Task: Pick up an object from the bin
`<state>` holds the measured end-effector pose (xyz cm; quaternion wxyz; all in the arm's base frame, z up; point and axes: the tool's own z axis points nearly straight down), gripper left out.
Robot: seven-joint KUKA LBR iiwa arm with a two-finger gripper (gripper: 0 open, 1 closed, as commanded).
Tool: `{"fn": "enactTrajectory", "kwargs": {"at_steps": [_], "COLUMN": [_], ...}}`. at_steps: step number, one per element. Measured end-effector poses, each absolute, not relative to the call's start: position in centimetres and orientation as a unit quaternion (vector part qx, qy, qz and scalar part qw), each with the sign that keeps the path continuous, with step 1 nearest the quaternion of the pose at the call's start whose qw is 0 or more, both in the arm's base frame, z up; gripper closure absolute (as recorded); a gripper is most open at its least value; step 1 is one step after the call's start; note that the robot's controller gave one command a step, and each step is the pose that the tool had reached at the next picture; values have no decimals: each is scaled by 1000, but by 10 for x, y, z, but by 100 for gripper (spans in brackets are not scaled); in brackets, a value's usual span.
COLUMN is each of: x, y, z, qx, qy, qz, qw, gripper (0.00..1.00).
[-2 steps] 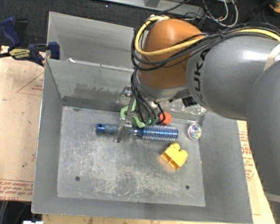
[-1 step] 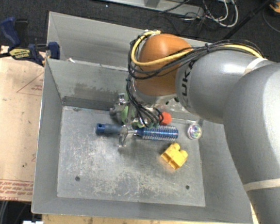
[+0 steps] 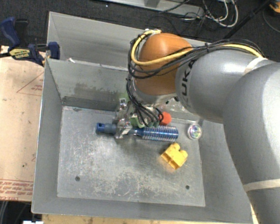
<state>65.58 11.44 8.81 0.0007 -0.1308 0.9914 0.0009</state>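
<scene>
A blue brush-like tool [image 3: 150, 133] with a ribbed, bristly right end and a thin handle lies across the middle of the bin floor. My gripper [image 3: 122, 127] is down on its handle, with a fingertip on either side of the blue shaft. A yellow toy brick [image 3: 174, 156] lies just right of and below the tool. A small orange-red piece [image 3: 165, 118] sits behind the tool, partly hidden by the wrist.
A small shiny round object [image 3: 194, 132] rests near the bin's right wall. The arm with its orange cover and cables hangs over the bin's back half and right side. Bare floor stretches across the front and left.
</scene>
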Motion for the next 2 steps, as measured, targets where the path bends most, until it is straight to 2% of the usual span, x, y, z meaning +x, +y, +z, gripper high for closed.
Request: {"fn": "enactTrajectory", "kwargs": {"at_steps": [1,2], "x": [649,652], "y": [119,102], "z": [198,257], "qx": [-140,-140], "qy": [990,990], "qz": [1,0], "qw": [5,5], "gripper": [100,100]}}
